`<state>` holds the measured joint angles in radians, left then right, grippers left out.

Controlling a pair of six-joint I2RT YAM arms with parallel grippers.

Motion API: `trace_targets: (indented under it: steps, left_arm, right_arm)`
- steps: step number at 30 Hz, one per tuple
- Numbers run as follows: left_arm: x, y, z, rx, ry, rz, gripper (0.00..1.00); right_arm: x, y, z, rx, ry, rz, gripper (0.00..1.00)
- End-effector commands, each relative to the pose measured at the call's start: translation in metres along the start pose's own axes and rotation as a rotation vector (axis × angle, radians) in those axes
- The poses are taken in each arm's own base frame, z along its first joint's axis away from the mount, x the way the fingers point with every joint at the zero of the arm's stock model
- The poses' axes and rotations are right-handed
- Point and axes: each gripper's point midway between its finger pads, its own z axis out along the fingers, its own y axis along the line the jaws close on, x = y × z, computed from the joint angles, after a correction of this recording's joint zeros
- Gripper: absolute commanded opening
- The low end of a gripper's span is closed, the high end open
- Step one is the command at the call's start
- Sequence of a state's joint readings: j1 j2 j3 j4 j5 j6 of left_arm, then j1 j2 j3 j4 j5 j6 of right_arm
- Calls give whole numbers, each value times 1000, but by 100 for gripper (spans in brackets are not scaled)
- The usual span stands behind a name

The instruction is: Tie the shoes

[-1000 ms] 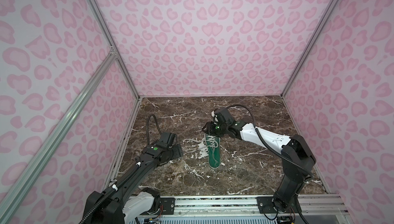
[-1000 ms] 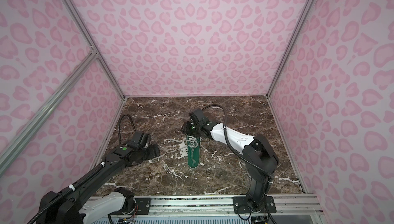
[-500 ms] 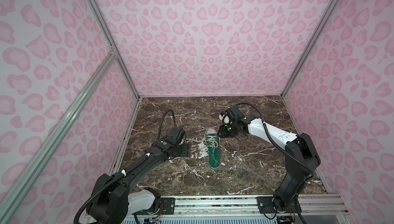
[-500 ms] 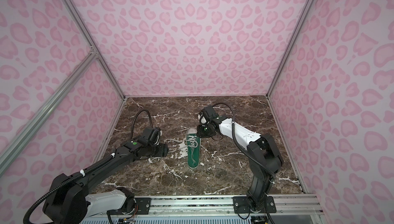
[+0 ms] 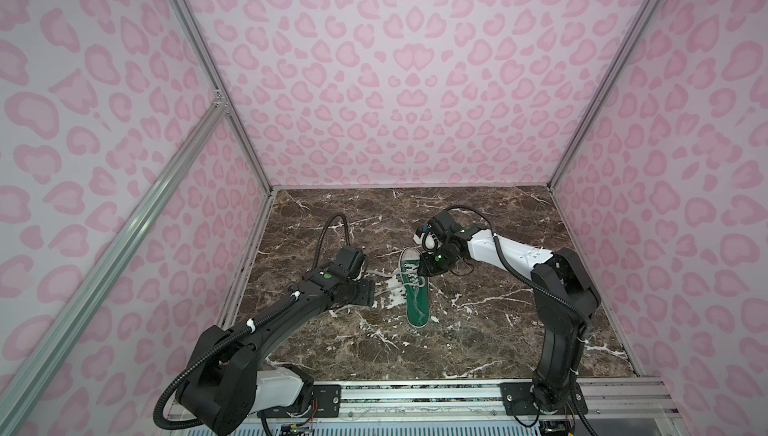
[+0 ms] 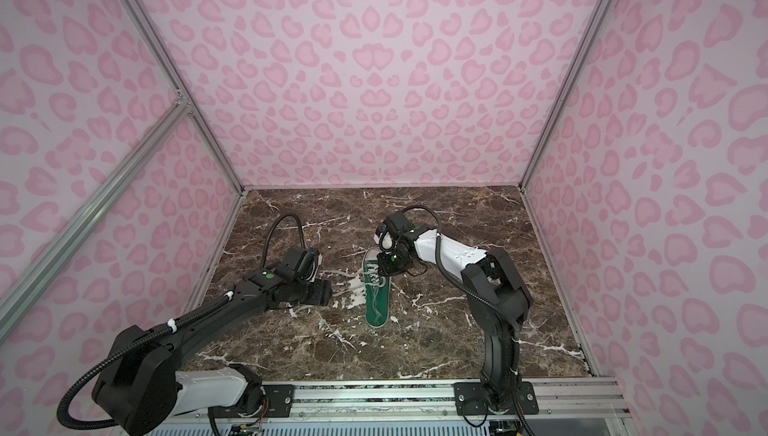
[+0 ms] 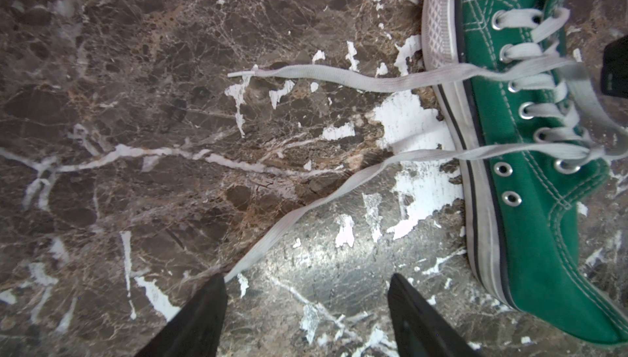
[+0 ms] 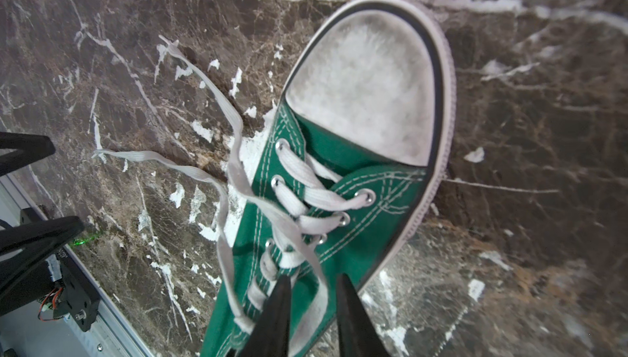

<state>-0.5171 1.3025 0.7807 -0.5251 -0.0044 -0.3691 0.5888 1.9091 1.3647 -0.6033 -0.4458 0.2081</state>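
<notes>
Laces (image 7: 339,78) trail loose off the green shoe (image 5: 417,297), which lies flat near the middle of the marble counter (image 5: 519,330), toe toward the back wall, so nothing is tied yet. Your left hand (image 7: 306,318) hangs spread wide and empty just over the counter, one finger (image 7: 200,318) beside the tip of the nearer lace, probably lined up to pinch it. Your right hand (image 8: 312,318) sits over the eyelets with its fingers narrowed around a lace strand; whether it truly grips, you cannot tell from these views.
</notes>
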Motion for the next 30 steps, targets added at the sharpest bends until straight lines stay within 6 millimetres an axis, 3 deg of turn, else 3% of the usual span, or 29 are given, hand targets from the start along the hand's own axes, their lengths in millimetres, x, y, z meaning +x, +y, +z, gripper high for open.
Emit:
trace_targets:
  steps: [1,5,20,30]
  left_arm:
    - [-2,-2,1,7,3,-24,76]
    - [-1,-2,4,7,15,-32,75]
    - [-1,-2,2,0,21,-31,73]
    - [-3,-5,4,13,-3,1,72]
  right_arm:
    - [2,0,4,-5,16,-25,26]
    - [1,-1,6,-5,25,-39,25]
    - [15,5,5,-36,53,-49,1]
    - [34,19,-1,-65,80,-63,0]
